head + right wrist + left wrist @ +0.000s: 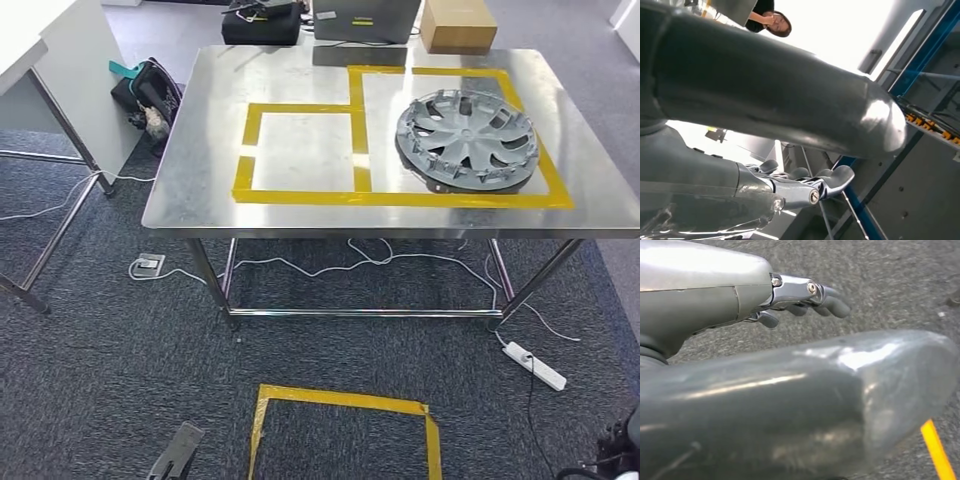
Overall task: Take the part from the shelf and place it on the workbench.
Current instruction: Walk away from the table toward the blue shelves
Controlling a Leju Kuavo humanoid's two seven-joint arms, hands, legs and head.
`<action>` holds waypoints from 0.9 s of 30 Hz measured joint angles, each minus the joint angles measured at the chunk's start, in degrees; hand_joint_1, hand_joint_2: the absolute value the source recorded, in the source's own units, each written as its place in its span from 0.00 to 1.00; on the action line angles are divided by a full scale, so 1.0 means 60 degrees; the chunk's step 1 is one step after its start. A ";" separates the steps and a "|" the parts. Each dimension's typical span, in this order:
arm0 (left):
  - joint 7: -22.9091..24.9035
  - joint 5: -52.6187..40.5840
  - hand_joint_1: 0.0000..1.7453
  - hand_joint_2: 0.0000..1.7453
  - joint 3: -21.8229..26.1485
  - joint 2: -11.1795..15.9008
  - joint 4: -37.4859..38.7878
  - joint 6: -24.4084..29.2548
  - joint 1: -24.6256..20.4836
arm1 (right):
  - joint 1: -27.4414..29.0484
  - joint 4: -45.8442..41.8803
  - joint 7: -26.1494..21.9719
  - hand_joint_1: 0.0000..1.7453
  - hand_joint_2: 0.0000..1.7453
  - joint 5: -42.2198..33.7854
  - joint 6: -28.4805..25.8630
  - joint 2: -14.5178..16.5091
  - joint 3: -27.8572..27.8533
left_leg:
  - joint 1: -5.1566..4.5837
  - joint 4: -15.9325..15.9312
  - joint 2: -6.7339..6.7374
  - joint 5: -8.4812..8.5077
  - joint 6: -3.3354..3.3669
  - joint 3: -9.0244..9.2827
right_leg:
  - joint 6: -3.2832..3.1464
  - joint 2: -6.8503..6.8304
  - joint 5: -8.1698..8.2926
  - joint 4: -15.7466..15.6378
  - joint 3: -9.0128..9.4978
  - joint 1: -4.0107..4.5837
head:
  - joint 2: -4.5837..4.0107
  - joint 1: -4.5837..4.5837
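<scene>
Hands [798, 295] [802, 185] hang empty, fingers [828, 302] spread; part [468, 138] lies on workbench [302, 60].

1. I see a silver-grey hubcap [468, 139] with spoked ribs, on the brushed-steel surface [196, 190].
2. Yellow tape [302, 108] outlines rectangles on it.
3. The carpet [98, 390] is dark speckled grey, with a yellow tape square [340, 401].
4. My left hand [806, 297] is dull grey.
5. There's a tan cardboard box [457, 24] and a white power strip [534, 365].

1 hubcap [468, 138], 1 workbench [196, 180], 3 tape outlines, 1 cardboard box [457, 24].
</scene>
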 joint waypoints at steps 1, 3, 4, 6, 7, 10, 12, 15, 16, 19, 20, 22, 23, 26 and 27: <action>0.0000 -0.0005 0.00 0.00 0.0004 0.0008 0.0000 0.0001 0.0012 | 0.0021 0.0000 -0.0033 0.00 0.00 -0.0029 0.0009 0.0001 -0.0003 | -0.0010 -0.0007 0.0018 0.0087 0.0096 -0.0081 | 0.0040 0.0002 -0.0195 0.0134 -0.0088 -0.0022 | 0.0000 0.0006; 0.0000 -0.0021 0.00 0.00 0.0010 0.0029 0.0000 0.0004 0.0007 | 0.0037 0.0000 -0.0090 0.00 0.00 -0.0068 0.0039 0.0005 -0.0010 | -0.0026 -0.0016 0.0045 0.0270 0.0225 -0.0275 | 0.0077 0.0007 -0.1050 0.0970 -0.0369 -0.0025 | 0.0001 0.0028; 0.0000 -0.0036 0.00 0.00 0.0011 0.0037 0.0000 0.0005 0.0000 | 0.0039 0.0000 -0.0106 0.00 0.00 -0.0078 0.0063 0.0006 -0.0012 | -0.0048 -0.0014 0.0049 0.0364 0.0258 -0.0392 | 0.0079 0.0010 -0.1519 0.1619 -0.0524 -0.0011 | 0.0000 0.0043; 0.0000 -0.0066 0.00 0.00 0.0011 0.0051 0.0000 0.0009 -0.0008 | 0.0045 0.0000 -0.0131 0.00 0.00 -0.0079 0.0096 0.0012 -0.0013 | -0.0100 -0.0004 0.0060 0.0568 0.0287 -0.0653 | 0.0046 0.0011 -0.1922 0.2646 -0.0624 0.0025 | -0.0001 0.0061; 0.0000 -0.0077 0.00 0.00 0.0011 0.0056 0.0000 0.0015 -0.0009 | 0.0050 0.0000 -0.0137 0.00 0.00 -0.0067 0.0105 0.0015 -0.0014 | -0.0123 0.0001 0.0066 0.0669 0.0290 -0.0784 | 0.0013 0.0012 -0.1801 0.2755 -0.0481 0.0048 | -0.0001 0.0062; -0.0001 -0.0089 0.00 0.00 0.0011 0.0062 0.0000 0.0031 -0.0019 | 0.0042 -0.0001 -0.0146 0.00 0.00 -0.0026 0.0121 0.0017 -0.0022 | -0.0170 0.0015 0.0067 0.0951 0.0248 -0.1103 | -0.0107 0.0013 -0.1198 0.1225 0.0860 0.0128 | -0.0001 0.0062; -0.0007 -0.0096 0.00 0.00 0.0011 0.0065 0.0000 0.0037 -0.0030 | 0.0031 -0.0007 -0.0152 0.00 0.00 -0.0019 0.0129 0.0018 -0.0034 | -0.0194 0.0019 0.0065 0.1134 0.0180 -0.1219 | -0.0156 0.0019 -0.1320 -0.0030 0.1667 0.0172 | -0.0001 0.0056; -0.0035 -0.0099 0.00 0.00 0.0011 0.0077 0.0000 0.0053 -0.0032 | 0.0049 -0.0012 -0.0159 0.00 0.00 -0.0013 0.0122 0.0026 -0.0058 | -0.0180 0.0003 0.0065 0.1295 0.0049 -0.1299 | -0.0280 0.0027 -0.1346 -0.0390 0.1672 0.0194 | 0.0000 0.0061; -0.0046 -0.0104 0.00 0.00 0.0011 0.0081 0.0000 0.0063 -0.0030 | 0.0051 -0.0013 -0.0159 0.00 0.00 -0.0008 0.0112 0.0031 -0.0072 | -0.0173 0.0105 0.0062 0.1164 -0.0013 -0.1356 | -0.0358 0.0025 -0.1284 -0.0397 0.1634 0.0178 | 0.0000 0.0046; -0.0086 -0.0135 0.00 0.00 0.0011 0.0085 0.0000 0.0118 -0.0031 | 0.0079 -0.0015 -0.0158 0.00 0.00 0.0011 0.0052 0.0067 -0.0103 | -0.0119 0.1422 0.0056 0.0010 -0.0198 -0.1820 | -0.0536 0.0009 -0.1059 -0.0409 0.1496 0.0135 | -0.0001 -0.0024; -0.0100 -0.0148 0.00 0.00 0.0010 0.0083 0.0000 0.0131 -0.0033 | 0.0100 -0.0015 -0.0154 0.00 0.00 -0.0001 0.0040 0.0083 -0.0106 | -0.0095 0.2033 0.0056 -0.0316 -0.0239 -0.2000 | -0.0550 0.0020 -0.0990 -0.0401 0.1421 0.0134 | -0.0001 -0.0031; -0.0117 -0.0172 0.00 0.00 0.0009 0.0081 0.0000 0.0142 -0.0032 | 0.0140 -0.0015 -0.0118 0.00 0.00 -0.0127 0.0090 0.0109 -0.0113 | -0.0071 0.2632 0.0056 -0.0366 -0.0271 -0.2052 | -0.0526 0.0094 -0.0866 -0.0378 0.1243 0.0135 | -0.0001 -0.0028; -0.0122 -0.0178 0.00 0.00 0.0009 0.0080 0.0000 0.0146 -0.0032 | 0.0154 -0.0015 -0.0086 0.00 0.00 -0.0257 0.0149 0.0117 -0.0118 | -0.0066 0.2432 0.0048 -0.0141 -0.0259 -0.1834 | -0.0506 0.0154 -0.0820 -0.0365 0.1173 0.0135 | -0.0001 -0.0027; -0.0131 -0.0196 0.00 0.00 0.0009 0.0086 0.0000 0.0161 -0.0031 | 0.0161 -0.0015 -0.0016 0.00 0.00 -0.0695 0.0357 0.0123 -0.0166 | -0.0050 0.0710 -0.0252 0.0492 -0.0125 -0.0669 | -0.0437 0.0333 -0.0748 -0.0312 0.1021 0.0140 | -0.0001 -0.0019; -0.0133 -0.0199 0.00 0.00 0.0008 0.0088 0.0000 0.0168 -0.0029 | 0.0162 -0.0015 -0.0013 0.00 0.00 -0.0792 0.0402 0.0123 -0.0188 | -0.0045 0.0313 -0.0364 0.0533 -0.0082 -0.0429 | -0.0396 0.0399 -0.0723 -0.0286 0.0978 0.0138 | -0.0001 -0.0022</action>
